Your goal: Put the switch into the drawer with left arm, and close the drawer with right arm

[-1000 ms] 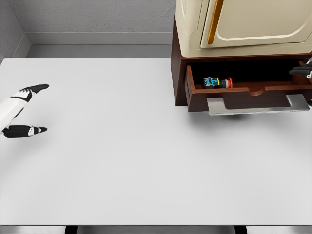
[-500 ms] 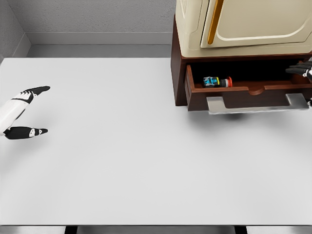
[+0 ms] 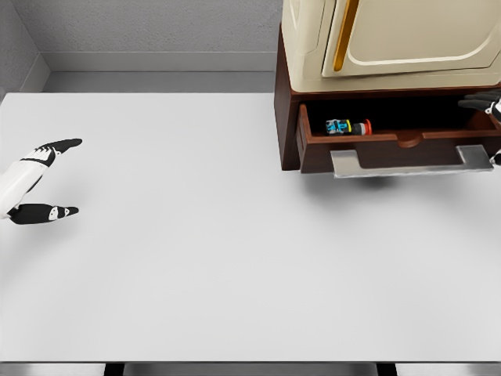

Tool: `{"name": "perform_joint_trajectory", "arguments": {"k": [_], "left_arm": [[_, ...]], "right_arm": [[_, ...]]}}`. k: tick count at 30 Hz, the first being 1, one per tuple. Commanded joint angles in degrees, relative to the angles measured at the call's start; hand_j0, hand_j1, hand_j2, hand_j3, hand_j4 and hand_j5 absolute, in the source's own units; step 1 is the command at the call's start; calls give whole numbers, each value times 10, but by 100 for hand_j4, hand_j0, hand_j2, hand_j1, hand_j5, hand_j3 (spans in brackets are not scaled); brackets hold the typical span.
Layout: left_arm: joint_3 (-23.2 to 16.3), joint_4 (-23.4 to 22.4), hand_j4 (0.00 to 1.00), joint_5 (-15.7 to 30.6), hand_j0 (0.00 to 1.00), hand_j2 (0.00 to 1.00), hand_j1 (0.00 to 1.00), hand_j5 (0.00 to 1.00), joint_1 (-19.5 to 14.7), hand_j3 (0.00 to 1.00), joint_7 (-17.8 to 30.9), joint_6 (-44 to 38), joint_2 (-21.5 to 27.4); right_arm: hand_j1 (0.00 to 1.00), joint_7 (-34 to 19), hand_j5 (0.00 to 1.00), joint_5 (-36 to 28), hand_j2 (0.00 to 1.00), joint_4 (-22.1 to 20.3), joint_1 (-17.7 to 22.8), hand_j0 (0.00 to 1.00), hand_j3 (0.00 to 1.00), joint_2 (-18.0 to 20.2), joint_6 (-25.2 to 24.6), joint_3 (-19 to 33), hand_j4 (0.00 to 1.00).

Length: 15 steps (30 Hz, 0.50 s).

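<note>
The switch (image 3: pixel 347 127), a small blue and black part with a red end, lies inside the brown drawer (image 3: pixel 395 149) at its left. The drawer stands part way open under the cream cabinet (image 3: pixel 391 39), its grey handle (image 3: pixel 411 162) facing me. My right hand (image 3: pixel 489 106) shows only at the right edge, by the drawer's right end, mostly cut off. Far off at the left edge my left hand (image 3: pixel 56 178) rests above the table with its fingers spread and nothing in it.
The white table (image 3: pixel 196 251) stretches from the cabinet to the near edge. A grey wall runs along the back and the left corner.
The drawer has slid inward toward the cabinet, carrying the switch with it. The right hand has moved back along with the drawer's right end. The left hand has barely shifted.
</note>
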State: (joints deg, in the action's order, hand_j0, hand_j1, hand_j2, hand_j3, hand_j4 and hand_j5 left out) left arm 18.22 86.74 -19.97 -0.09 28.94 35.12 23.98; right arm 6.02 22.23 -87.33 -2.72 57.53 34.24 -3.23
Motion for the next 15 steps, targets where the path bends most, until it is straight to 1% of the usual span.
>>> {"name": "perform_joint_trajectory", "arguments": {"k": [1,4,6,11,14,15], "left_arm": [[0,0,100,5,100,100,100,100,0,100,0,-1,0],[0,1,100,5,100,100,100,100,0,100,0,-1,0],[-1,1,100,5,100,100,100,100,0,100,0,-1,-1],[0,1,100,5,100,100,100,100,0,100,0,-1,-2],[0,1,100,5,100,100,100,100,0,100,0,-1,-2],[-1,1,100,5,100,100,100,100,0,100,0,-1,-2]], "right_arm": [[89,-12,89,-3,89,3,-2,89,89,-7,8,-9,89],[89,-12,89,-2,89,18,-30,89,89,-7,8,-37,89],[89,-12,89,-2,89,20,-33,89,89,-15,8,-38,89],[89,-13,89,-2,89,23,-33,89,89,-15,8,-38,89],[78,-13,78,-2,78,23,-33,78,78,-11,8,-37,78],[71,-13,71,-3,71,23,-34,71,71,-9,8,-35,71]]}}
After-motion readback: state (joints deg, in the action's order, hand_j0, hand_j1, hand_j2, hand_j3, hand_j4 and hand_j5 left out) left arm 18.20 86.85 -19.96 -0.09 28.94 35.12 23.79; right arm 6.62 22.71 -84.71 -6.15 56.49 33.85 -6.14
